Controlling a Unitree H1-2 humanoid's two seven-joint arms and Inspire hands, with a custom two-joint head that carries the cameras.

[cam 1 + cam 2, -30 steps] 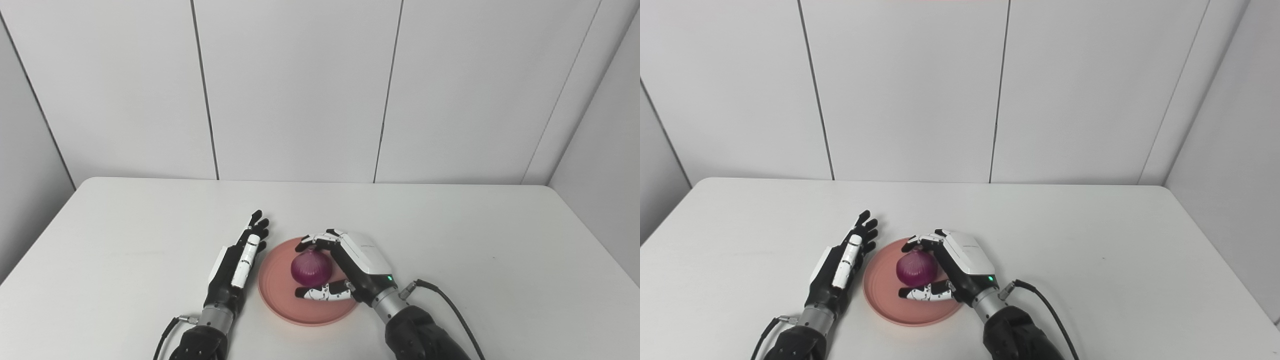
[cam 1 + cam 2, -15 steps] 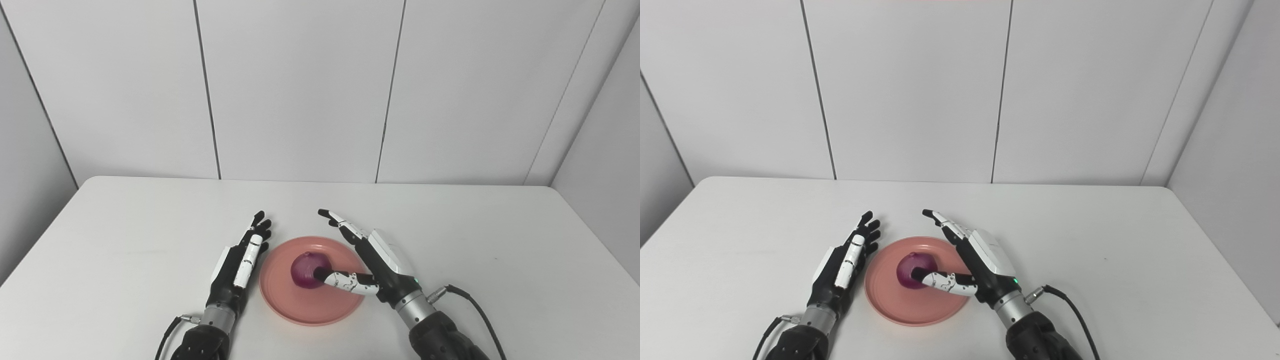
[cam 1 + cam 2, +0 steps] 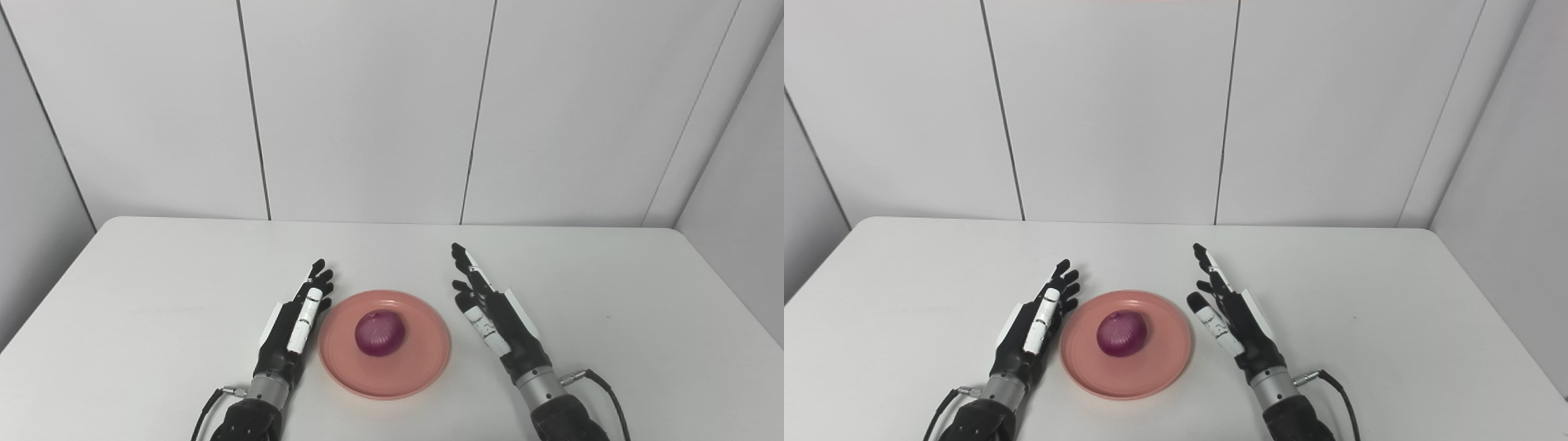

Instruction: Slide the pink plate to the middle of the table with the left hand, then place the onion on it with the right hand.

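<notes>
On the white table (image 3: 153, 294) there is one pink plate (image 3: 422, 367), near the middle and toward the front edge. One purple onion (image 3: 380, 332) sits in the centre of the plate. Two hands are in view. The left hand (image 3: 293, 327) lies just beside the left rim of the plate, fingers straight, holding nothing. The right hand (image 3: 493, 312) is near the right rim, apart from it, fingers spread wide, also holding nothing.

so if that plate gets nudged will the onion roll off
Possibly. The onion is round with smooth, shiny skin, so it looks apt to roll. The pink plate has a shallow raised rim that would likely stop a gentle roll. It sits near the centre, untouched by either hand.
</notes>
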